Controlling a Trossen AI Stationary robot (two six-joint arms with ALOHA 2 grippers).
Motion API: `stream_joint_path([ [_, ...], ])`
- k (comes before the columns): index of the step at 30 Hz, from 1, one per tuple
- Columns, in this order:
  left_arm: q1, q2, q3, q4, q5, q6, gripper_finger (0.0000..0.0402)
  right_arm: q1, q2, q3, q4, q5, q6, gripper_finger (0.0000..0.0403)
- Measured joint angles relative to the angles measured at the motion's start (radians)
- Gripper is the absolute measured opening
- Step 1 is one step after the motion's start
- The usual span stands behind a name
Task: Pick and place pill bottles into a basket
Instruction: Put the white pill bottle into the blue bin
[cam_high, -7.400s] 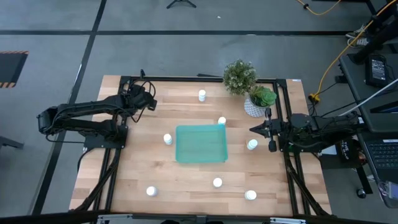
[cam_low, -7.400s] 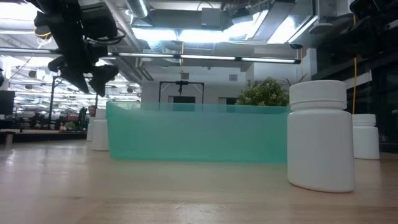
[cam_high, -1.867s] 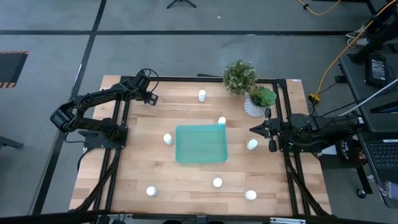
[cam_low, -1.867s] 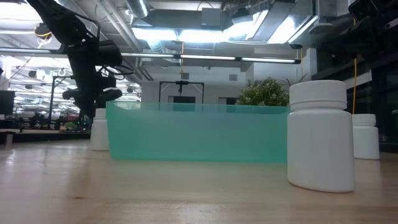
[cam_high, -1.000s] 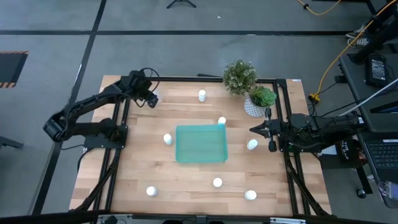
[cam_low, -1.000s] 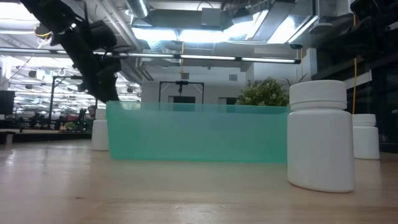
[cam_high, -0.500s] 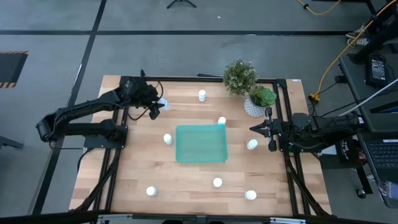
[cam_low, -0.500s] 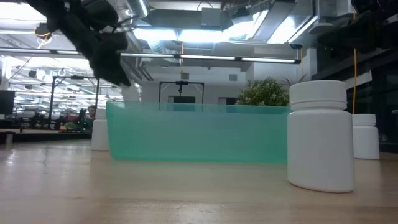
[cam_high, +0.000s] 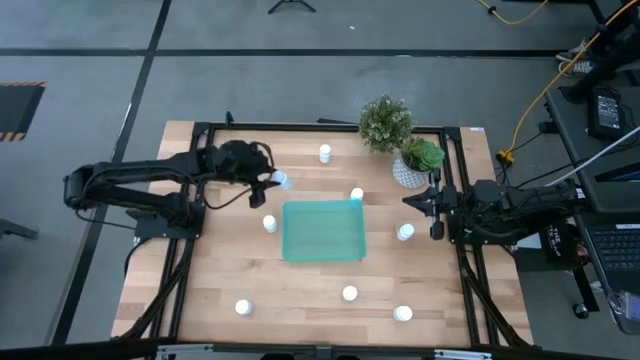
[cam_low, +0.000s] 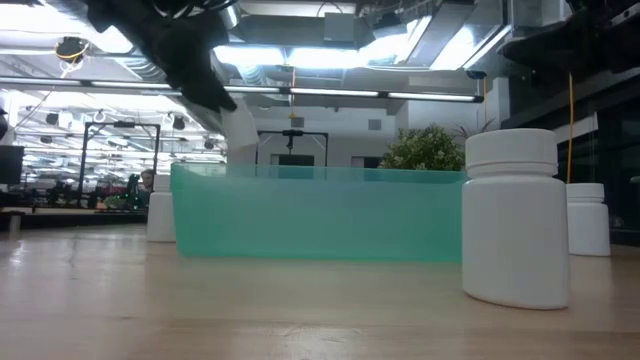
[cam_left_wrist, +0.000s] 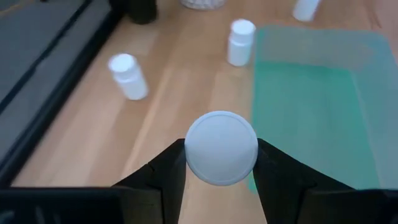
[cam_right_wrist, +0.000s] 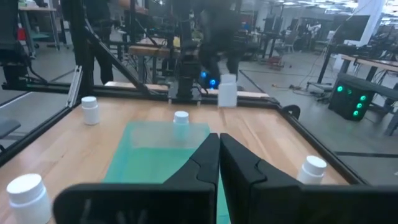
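We count eight small white round-capped pill bottles: seven standing on the light wooden table (cam_high: 300, 290) around the tray, and one (cam_left_wrist: 221, 148) clamped in the left gripper (cam_high: 276, 180), held in the air near the tray's far left corner. The shallow teal translucent plastic tray (cam_high: 323, 232) has nothing in it. The right gripper (cam_high: 408, 205) sits pinched together at the table's right side. There's a workshop behind the table.

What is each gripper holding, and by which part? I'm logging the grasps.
The left gripper holds one pill bottle, its fingers pinching opposite sides at the cap. The right gripper is shut on nothing.
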Motion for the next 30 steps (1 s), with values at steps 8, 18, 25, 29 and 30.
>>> stream_joint_path([
  [8, -0.134, 0.134, 0.075, -0.008, -0.014, 0.007, 0.0155, 0.000, 0.000, 0.000, -0.004, 0.000, 0.003, 0.0016],
  [18, -0.230, 0.276, 0.244, -0.147, -0.044, 0.034, 0.0155, 0.000, 0.000, 0.000, -0.007, -0.001, 0.001, 0.0016],
  [25, -0.248, 0.347, 0.264, -0.187, -0.087, 0.027, 0.0155, 0.000, 0.000, 0.000, -0.008, -0.001, 0.001, 0.0016],
  [29, -0.248, 0.394, 0.264, -0.180, -0.087, 0.011, 0.0155, 0.000, 0.000, 0.000, -0.008, -0.001, 0.001, 0.0016],
  [30, -0.248, 0.406, 0.264, -0.182, -0.087, 0.010, 0.0155, 0.000, 0.000, 0.000, -0.008, -0.001, 0.001, 0.0016],
])
